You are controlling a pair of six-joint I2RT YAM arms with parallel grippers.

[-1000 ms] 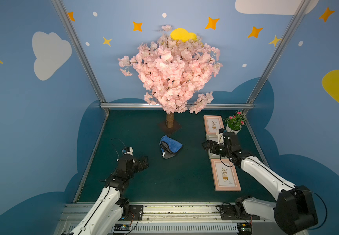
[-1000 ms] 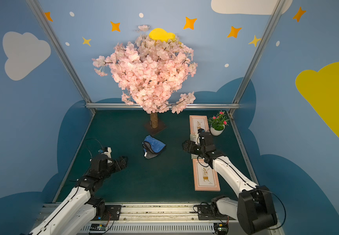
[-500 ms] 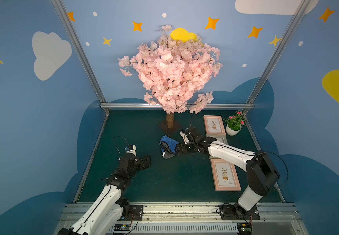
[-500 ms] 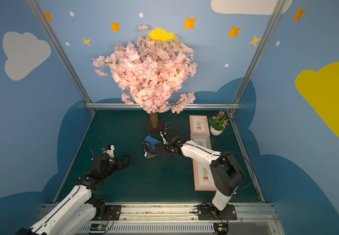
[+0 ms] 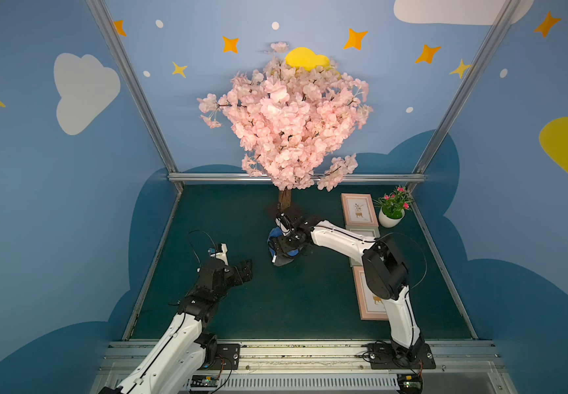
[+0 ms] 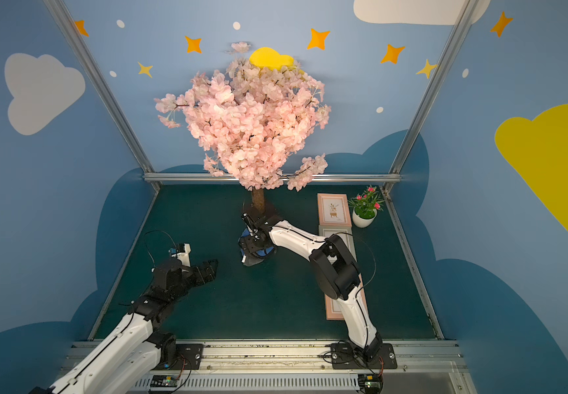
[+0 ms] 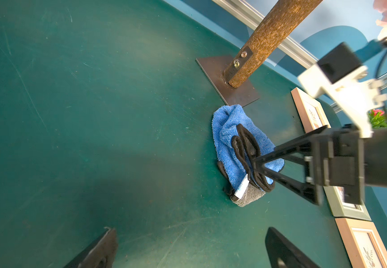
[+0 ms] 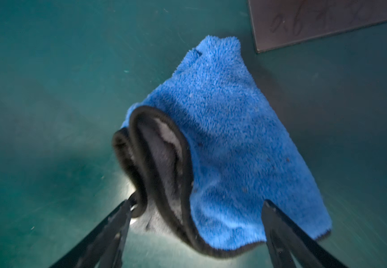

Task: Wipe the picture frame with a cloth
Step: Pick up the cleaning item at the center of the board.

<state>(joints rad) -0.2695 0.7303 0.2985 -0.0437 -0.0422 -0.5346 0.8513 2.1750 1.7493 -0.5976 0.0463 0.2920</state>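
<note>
We count three picture frames: the far frame (image 5: pixel 359 209) and the near frame (image 5: pixel 367 307), both pink, and the middle frame (image 7: pixel 348 214), grey. That gives us two pink and one grey. We count one cloth (image 8: pixel 222 139). We count one blossom tree (image 5: pixel 286 126) on one metal plate (image 7: pixel 232 90), and one potted plant (image 5: pixel 392 213). We count two robot arms, the left arm (image 5: pixel 180 336) and the right arm (image 5: pixel 340 238). Each carries one gripper, so we have two: the left gripper (image 7: pixel 190 229) and the right gripper (image 8: pixel 197 204). Each shows two fingers (image 8: pixel 108 232), so we count four fingers in all. All of it sits on one green table (image 5: pixel 241 307).
</note>
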